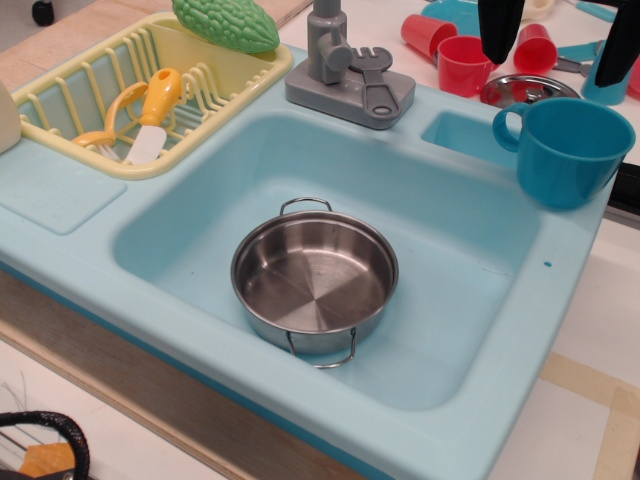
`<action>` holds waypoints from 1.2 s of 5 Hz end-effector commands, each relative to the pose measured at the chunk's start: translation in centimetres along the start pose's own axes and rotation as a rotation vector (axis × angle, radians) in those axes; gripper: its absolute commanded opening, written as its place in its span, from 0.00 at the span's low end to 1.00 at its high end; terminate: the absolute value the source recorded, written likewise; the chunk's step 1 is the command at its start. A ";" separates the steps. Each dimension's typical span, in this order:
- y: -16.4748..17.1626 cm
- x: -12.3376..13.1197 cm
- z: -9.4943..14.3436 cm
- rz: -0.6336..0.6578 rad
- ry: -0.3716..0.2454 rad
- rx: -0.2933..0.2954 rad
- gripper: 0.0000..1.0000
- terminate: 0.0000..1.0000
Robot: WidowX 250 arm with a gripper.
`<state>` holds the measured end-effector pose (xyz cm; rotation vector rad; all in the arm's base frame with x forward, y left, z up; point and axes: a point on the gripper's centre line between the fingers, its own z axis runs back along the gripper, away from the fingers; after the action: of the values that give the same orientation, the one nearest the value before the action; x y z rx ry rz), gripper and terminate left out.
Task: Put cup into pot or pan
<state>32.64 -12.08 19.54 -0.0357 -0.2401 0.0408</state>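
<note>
A large teal-blue mug point(565, 150) with a loop handle on its left side stands upright on the right rim of the toy sink. A shallow shiny steel pan point(314, 277) with two wire loop handles sits empty in the sink basin point(200, 225). My gripper point(558, 45) hangs at the top right, above and just behind the mug. Its two black fingers point(498, 28) are spread wide apart and hold nothing. Their upper parts are cut off by the frame's top edge.
A grey toy faucet point(345, 70) stands behind the basin. A yellow dish rack point(150, 95) at the left holds a green vegetable and utensils. Small red cups point(462, 62) and a flat steel lid point(525, 90) lie behind the mug.
</note>
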 end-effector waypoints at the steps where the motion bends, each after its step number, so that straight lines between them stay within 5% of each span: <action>1: 0.0 0.0 0.0 0.000 0.000 0.000 1.00 0.00; 5: 0.8 -1.0 -5.0 0.110 0.075 -0.070 1.00 0.00; 6: 0.8 -1.2 -5.3 0.120 0.074 -0.077 0.00 0.00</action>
<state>32.26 -11.48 12.80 -0.1127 -0.1314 0.1616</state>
